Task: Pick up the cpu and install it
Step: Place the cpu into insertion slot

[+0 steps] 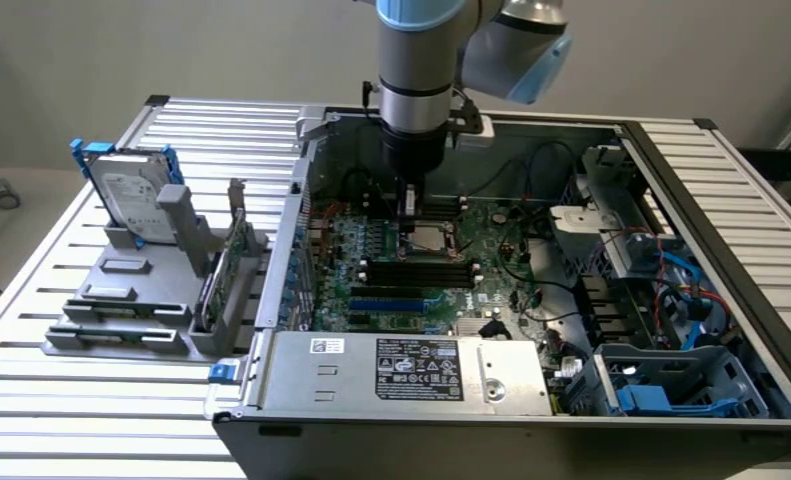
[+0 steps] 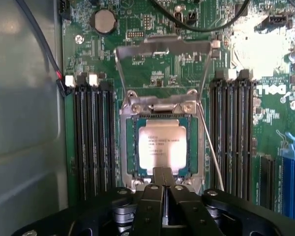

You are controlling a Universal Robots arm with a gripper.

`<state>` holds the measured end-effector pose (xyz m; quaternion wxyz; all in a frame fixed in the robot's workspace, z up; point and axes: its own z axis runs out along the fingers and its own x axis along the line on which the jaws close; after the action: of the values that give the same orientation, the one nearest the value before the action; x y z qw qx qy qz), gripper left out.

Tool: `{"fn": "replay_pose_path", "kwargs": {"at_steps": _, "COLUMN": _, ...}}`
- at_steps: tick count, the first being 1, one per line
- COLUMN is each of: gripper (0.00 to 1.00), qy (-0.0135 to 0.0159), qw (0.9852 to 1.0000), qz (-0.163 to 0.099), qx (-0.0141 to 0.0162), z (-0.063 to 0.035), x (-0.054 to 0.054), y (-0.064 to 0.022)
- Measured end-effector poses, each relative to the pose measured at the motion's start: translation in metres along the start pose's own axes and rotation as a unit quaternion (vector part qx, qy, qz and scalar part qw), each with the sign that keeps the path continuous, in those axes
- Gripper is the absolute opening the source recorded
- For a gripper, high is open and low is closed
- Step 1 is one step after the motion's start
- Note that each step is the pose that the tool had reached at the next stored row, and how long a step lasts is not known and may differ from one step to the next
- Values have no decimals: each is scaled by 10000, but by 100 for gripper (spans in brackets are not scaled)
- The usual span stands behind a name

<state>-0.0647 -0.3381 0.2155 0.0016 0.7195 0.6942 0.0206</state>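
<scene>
Gripper (image 2: 163,173): fingers pressed together, nothing between them, tip at the cpu's (image 2: 162,146) edge.
Cpu: flat in socket (image 2: 129,147), centre of exterior frame; load plate (image 2: 162,49) raised.
Handling: likely light, stiff, fragile; grip opposite edges.

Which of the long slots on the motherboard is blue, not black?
The blue slot, lying between the black memory slots and the power supply in the exterior view. The others, beside the cpu, are black.
</scene>
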Motion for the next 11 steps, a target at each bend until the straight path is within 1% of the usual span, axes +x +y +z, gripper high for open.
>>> {"fn": "replay_pose_path", "kwargs": {"at_steps": 5, "gripper": 11, "qy": 48, "qw": 9999, "qz": 5, "qx": 122, "z": -32, "x": -3, "y": -99}}
{"fn": "replay_pose_path", "kwargs": {"at_steps": 6, "gripper": 11, "qy": 52, "qw": 9999, "qz": 5, "qx": 136, "z": -33, "x": -3, "y": -113}}
{"fn": "replay_pose_path", "kwargs": {"at_steps": 11, "gripper": 11, "qy": 52, "qw": 9999, "qz": 5, "qx": 140, "z": -34, "x": -3, "y": -115}}
